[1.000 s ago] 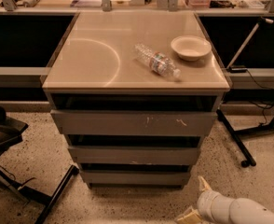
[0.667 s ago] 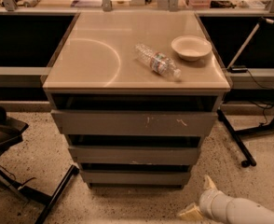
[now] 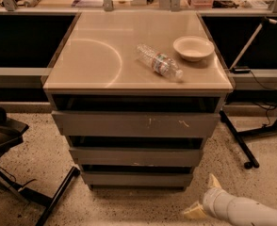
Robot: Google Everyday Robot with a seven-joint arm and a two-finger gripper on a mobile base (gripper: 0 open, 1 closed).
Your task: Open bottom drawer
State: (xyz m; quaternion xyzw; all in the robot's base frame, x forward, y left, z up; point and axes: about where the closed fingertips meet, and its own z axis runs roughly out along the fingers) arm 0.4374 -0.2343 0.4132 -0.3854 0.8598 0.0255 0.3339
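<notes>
Down at five o'clock in the view, the white arm [image 3: 247,212] comes in from the right edge, slanting steeply down over the speckled floor [image 3: 44,154], its wrist turned toward ten o'clock. At its tip the gripper [image 3: 203,197] stands wide, holding nothing: one pale finger [image 3: 214,181] points up to twelve o'clock, the other reaches out toward eight. It hangs near the cabinet's lower right corner without touching it. The bottom drawer [image 3: 137,178], the lowest and narrowest-looking grey front, lies at ten o'clock from the gripper, under the middle drawer [image 3: 137,157] and the scratched top drawer [image 3: 136,125]. On the surface [image 3: 91,60] above, a plastic bottle [image 3: 159,62] lies on its side, with a shallow bowl [image 3: 193,48] just beside it at two o'clock
</notes>
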